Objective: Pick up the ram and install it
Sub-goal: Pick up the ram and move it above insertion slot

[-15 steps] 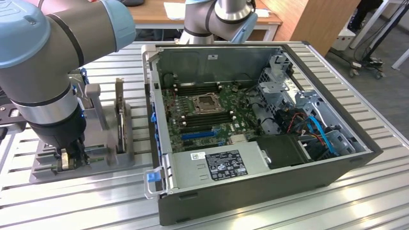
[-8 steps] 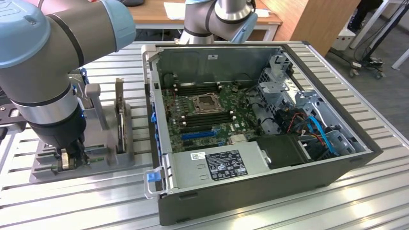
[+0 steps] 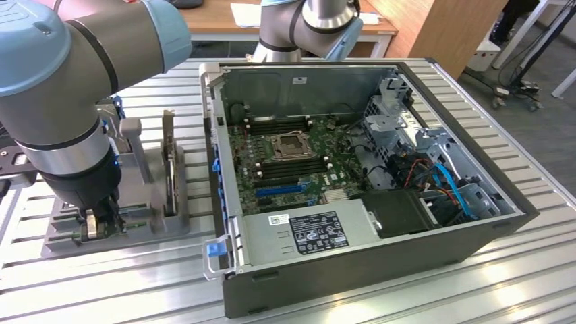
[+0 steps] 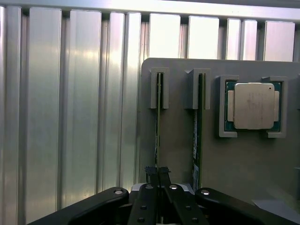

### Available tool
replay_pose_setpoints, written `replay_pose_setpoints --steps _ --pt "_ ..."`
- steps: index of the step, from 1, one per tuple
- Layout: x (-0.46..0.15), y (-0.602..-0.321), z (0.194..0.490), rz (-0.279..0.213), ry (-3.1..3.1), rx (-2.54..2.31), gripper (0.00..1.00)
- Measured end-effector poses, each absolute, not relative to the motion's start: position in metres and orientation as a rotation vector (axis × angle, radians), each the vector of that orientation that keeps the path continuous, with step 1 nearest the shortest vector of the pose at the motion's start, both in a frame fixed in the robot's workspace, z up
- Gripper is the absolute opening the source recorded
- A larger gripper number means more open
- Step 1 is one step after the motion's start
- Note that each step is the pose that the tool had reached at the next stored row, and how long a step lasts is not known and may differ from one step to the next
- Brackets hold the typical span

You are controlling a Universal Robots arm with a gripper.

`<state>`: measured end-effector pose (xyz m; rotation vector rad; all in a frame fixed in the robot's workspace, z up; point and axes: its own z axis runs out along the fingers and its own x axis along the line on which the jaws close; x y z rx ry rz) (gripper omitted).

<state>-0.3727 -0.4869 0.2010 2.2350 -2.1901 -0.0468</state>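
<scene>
I'm holding the black two-finger gripper (image 4: 158, 176) closed on the thin green ram stick (image 4: 158, 119), standing on edge in the grey slotted holder (image 4: 177, 140) beside the open dark computer case (image 3: 360, 277).

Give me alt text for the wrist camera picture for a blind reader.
The gripper is shut on the ram, which stands edge-on in a slot of a grey holder. The holder also carries a second board and a processor chip, and rests on a ribbed metal table.
</scene>
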Motion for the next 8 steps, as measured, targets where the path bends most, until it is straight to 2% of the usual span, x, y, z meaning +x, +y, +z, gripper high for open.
replay_pose_setpoints --steps 8 --pt "-0.3727 -0.4869 0.2051 -0.047 -2.190 2.235 0.11"
